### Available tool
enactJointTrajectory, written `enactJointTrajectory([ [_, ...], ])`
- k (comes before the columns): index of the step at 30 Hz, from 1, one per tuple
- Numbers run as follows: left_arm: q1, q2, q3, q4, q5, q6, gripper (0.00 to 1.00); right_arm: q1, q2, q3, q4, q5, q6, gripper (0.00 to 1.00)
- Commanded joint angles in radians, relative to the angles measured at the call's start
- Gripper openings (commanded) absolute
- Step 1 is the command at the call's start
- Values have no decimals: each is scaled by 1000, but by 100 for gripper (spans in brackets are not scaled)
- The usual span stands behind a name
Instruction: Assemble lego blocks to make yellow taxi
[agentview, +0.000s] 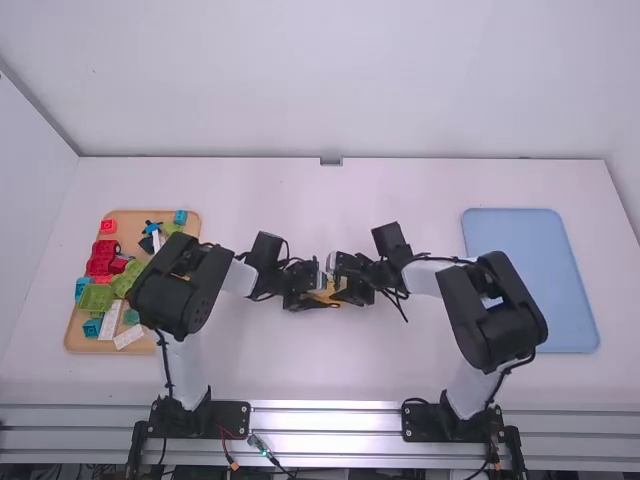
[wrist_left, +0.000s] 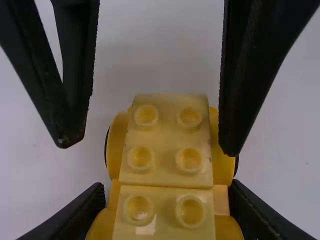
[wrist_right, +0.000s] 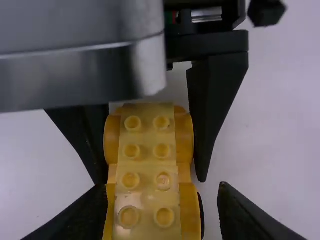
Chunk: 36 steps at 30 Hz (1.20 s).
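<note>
One yellow block car (wrist_right: 147, 170) is between the two grippers, near the middle of the table in the high view. Eight studs show on its top in the right wrist view, in four rows of two, and the left wrist view shows a seam across the top between two block sections. The top is pale, glossy yellow; deeper yellow rounded pieces, like wheels, bulge out on both sides, some with a thin dark edge. The left gripper (agentview: 322, 298) has its jaws clamped on the car, one on each side. The right gripper (agentview: 339, 286) has its jaws apart around the car, with a gap between one of them and its side. The surface (agentview: 330, 365) is smooth and white. Toward its left side lies one tan tray (agentview: 77, 338) with a mix of blocks: at least three white blocks (agentview: 130, 336), three bright blue blocks (agentview: 92, 328), several red blocks (agentview: 104, 256) and several green blocks (agentview: 97, 298); some sit so close together that an exact total is hard to tell. Toward the right side lies one light blue tray (agentview: 530, 280). Plain white walls (agentview: 330, 80) rise behind and at the left, one small grey bracket (agentview: 331, 161) sits at the far edge, and metal rails (agentview: 325, 420) run along the near edge.
</note>
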Motion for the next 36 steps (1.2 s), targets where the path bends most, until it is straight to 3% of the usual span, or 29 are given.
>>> enactJointTrajectory([
  [1, -9, 9, -20, -14, -11, -7, 43, -21, -24, 39, -4, -88, 3, 58],
  [5, -12, 9, -20, -15, -12, -7, 43, -55, -24, 52, -3, -195, 2, 54],
  [6, -12, 9, -20, -14, -11, -7, 43, -66, -24, 52, -1, -223, -3, 47],
  [8, -11, 9, -20, -14, -12, -7, 43, -98, -24, 45, -3, -321, -41, 15],
  [10, -11, 9, -20, -11, -12, -7, 43, -103, -23, 37, -3, -325, -40, 0],
  [22, -8, 9, -20, -3, -12, -23, 41, -20, -21, -16, 6, -5, 108, 0],
  [36, -9, 9, -19, -1, -11, -23, 39, 4, -21, -51, -100, 153, 101, 0],
])
